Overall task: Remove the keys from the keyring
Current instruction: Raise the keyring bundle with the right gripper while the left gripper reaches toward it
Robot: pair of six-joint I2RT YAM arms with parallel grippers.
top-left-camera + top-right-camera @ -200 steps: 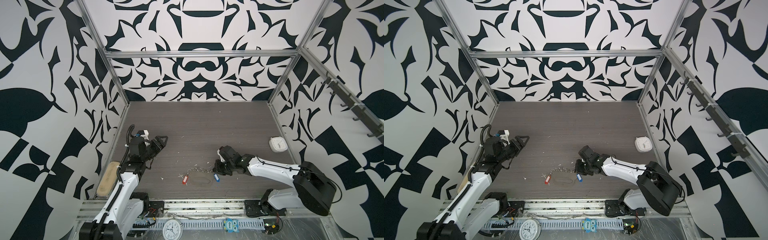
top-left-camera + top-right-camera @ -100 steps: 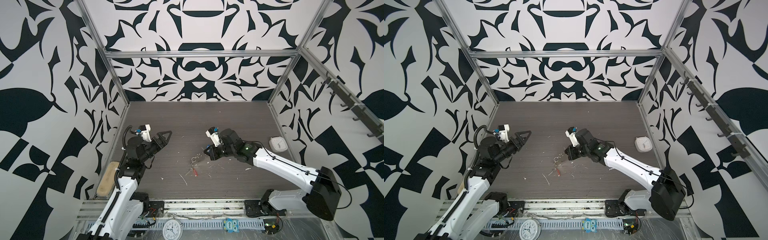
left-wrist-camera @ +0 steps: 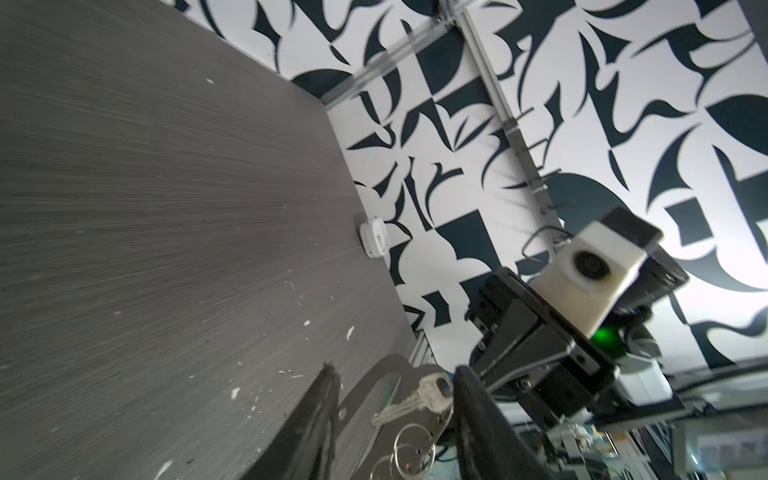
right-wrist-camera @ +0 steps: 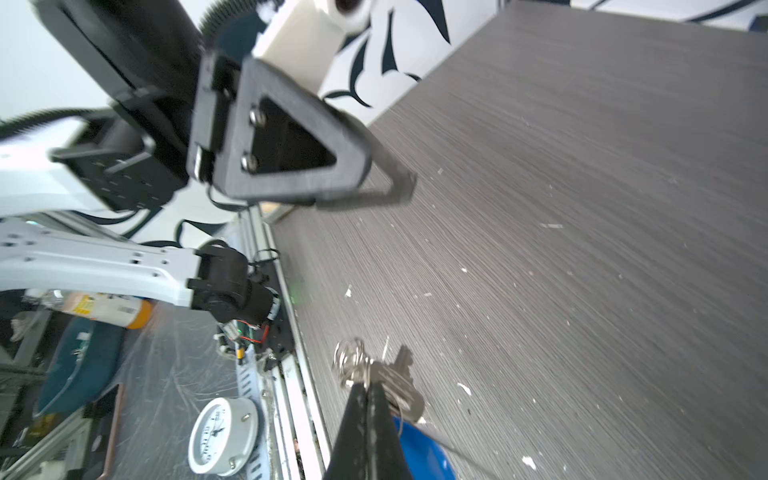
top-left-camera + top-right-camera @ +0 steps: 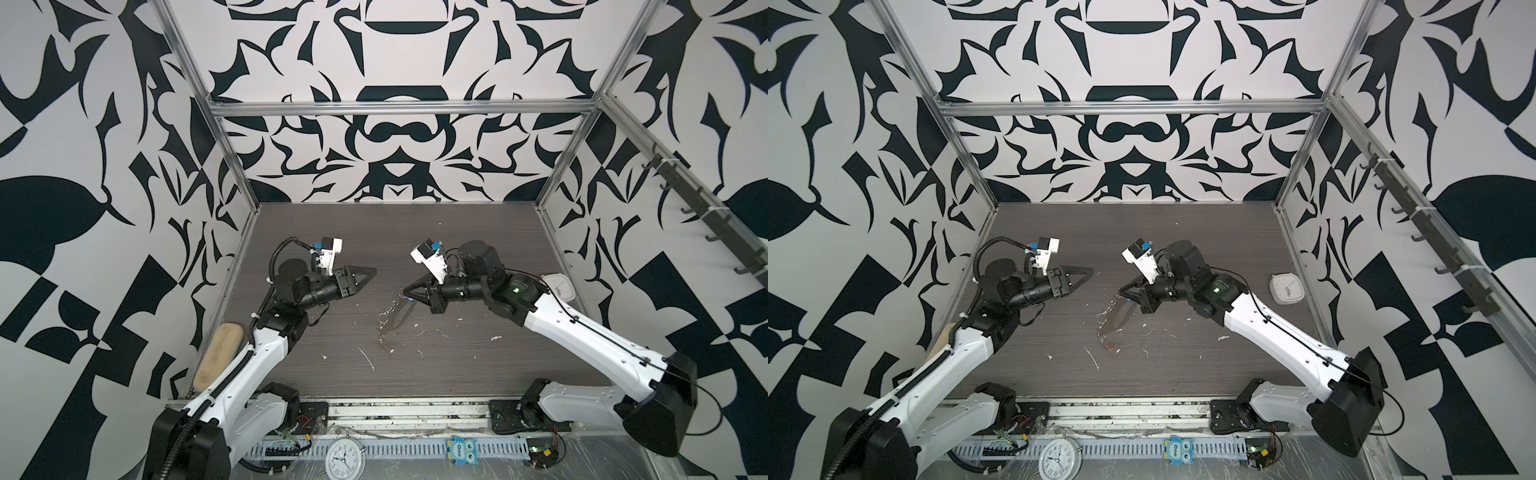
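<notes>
The tan oblong pad [image 5: 218, 357] lies along the left edge of the table [image 5: 374, 232], on the near side, well apart from the task items.

The left gripper [image 5: 372, 272] is above the table, left of centre, and points right toward the opposite arm. In the left wrist view its fingers [image 3: 324, 415] stand partly apart with nothing between them.

The keyring [image 5: 388, 313] hangs between the two grippers as a chain of silvery rings. It runs from the tip of the right gripper [image 5: 405, 292] down toward the near left. Its lower end is blurred. A faint red trace there marks the red-tagged key [image 5: 1108, 345]. Whether it touches the table cannot be told.

The blue-tagged key [image 3: 436, 384] sits at the top of the chain, at the right gripper's tip.

The right gripper is above the table, just right of centre, and points left. In the right wrist view its jaws are closed on the metal of the blue-tagged key. The rings are bunched at the pinch and the blue tag is just beside the fingers [image 4: 357, 419].

White scuff marks [image 5: 368, 359] are scattered over the near half of the table.

The white square clock [image 5: 561, 286] rests at the right edge of the table, well apart from the keys.
</notes>
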